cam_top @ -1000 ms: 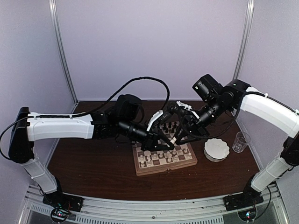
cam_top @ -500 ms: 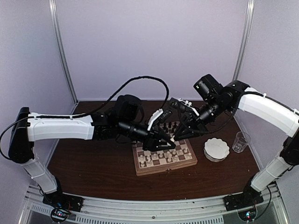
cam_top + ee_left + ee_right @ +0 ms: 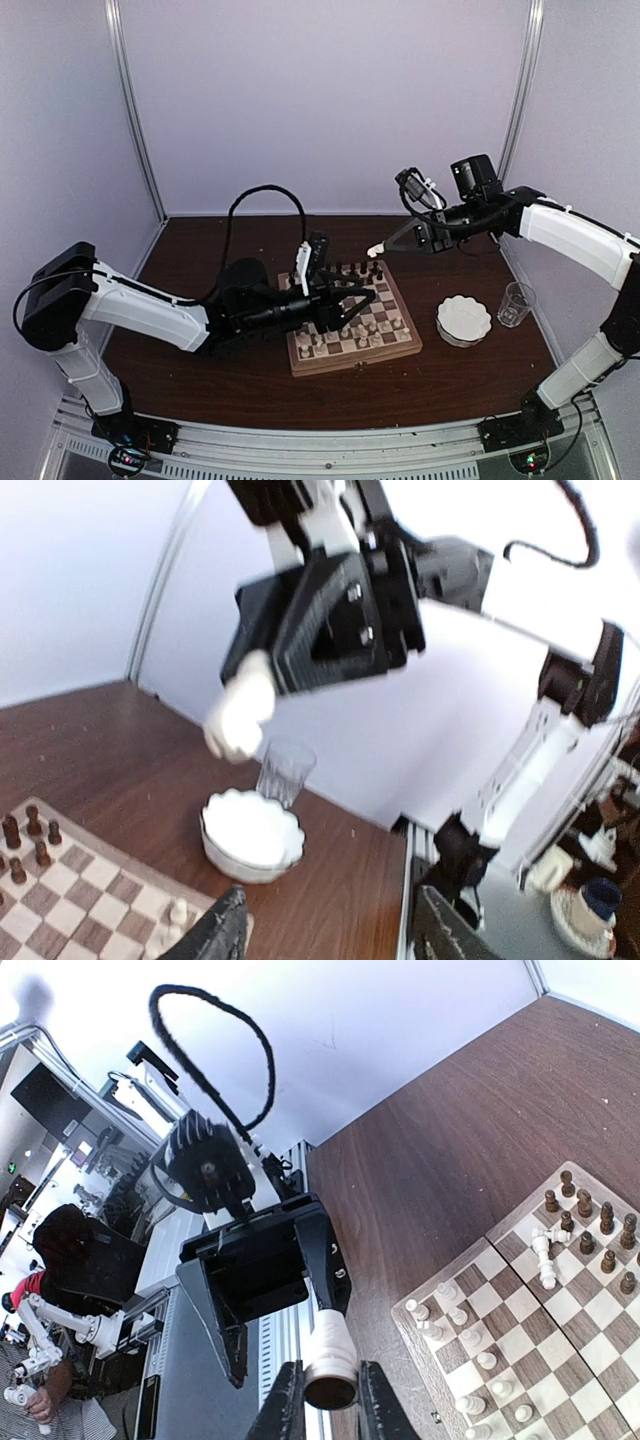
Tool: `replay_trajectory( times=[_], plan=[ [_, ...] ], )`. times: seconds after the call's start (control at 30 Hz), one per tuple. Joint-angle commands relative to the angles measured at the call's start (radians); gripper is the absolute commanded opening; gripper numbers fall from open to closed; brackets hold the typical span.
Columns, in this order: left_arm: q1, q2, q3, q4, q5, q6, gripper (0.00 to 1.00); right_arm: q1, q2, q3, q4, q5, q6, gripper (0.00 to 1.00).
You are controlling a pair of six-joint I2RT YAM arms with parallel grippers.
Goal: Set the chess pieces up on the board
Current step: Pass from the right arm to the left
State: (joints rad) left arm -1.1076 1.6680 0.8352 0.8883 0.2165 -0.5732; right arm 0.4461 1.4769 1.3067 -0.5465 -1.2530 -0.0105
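Now your right jaws are up off the board [image 3: 350,360], clenched on a cream piece [image 3: 330,1355] above its far edge; left jaws just released, empty. That piece still needs placing.

Robotics lab: pale-walled test booth on aluminium posts [image 3: 135,110], cluttered equipment [image 3: 110,1195] just outside it.
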Motion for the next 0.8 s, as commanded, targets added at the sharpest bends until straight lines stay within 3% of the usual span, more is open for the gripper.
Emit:
replay_trajectory(
  times=[0.0, 0.4, 0.77],
  plan=[
    [0.001, 0.093, -0.012, 0.469, -0.146, -0.122, 0.59, -0.004, -0.049, -0.03, 0.165, -0.056, 0.125, 0.1],
    [0.028, 0.189, 0.065, 0.525, -0.144, -0.323, 0.57, -0.006, -0.067, -0.069, 0.206, -0.052, 0.142, 0.11],
    [0.053, 0.23, 0.121, 0.525, -0.092, -0.391, 0.48, -0.004, -0.076, -0.093, 0.214, -0.057, 0.141, 0.13]
  ],
)
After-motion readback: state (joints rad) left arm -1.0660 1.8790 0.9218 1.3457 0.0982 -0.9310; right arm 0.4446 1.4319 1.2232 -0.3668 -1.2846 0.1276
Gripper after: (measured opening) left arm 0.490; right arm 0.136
